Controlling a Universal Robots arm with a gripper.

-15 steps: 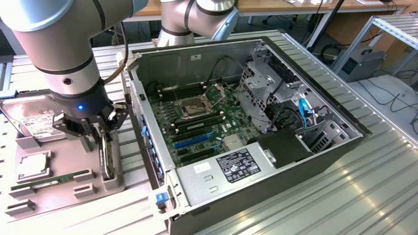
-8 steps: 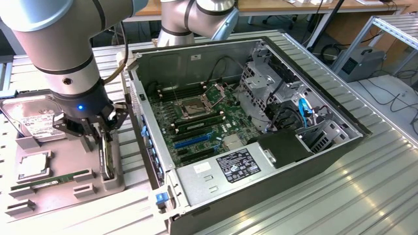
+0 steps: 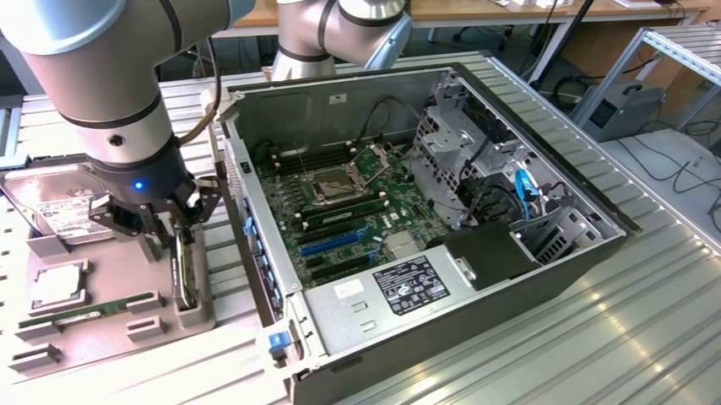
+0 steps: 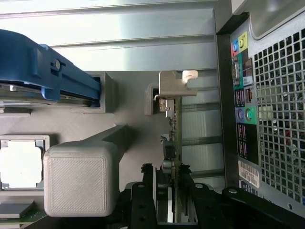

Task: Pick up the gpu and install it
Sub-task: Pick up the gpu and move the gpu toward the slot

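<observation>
Exterior view: black two-fingered tool [image 3: 169, 229] clamps the thin black gpu [image 3: 181, 278], upright in its grey plastic holder [image 3: 201, 316] beside the open black computer case [image 3: 496, 270]. Wrist view: the card's silver metal bracket [image 4: 174, 86] sits against a holder post [image 4: 151, 98] (a tilted pull could snag it); the case's perforated wall [image 4: 281, 119] stands near, leaving little sideways room.

No lettering is legible anywhere. The hard drive's white label [image 3: 70, 215] carries print too fine to read, as does the black-and-white label [image 3: 410, 287] on the power supply. A small white sticker [image 3: 337, 99] sits on the case's inner wall, another sticker [image 4: 249, 172] on its rear panel.
</observation>
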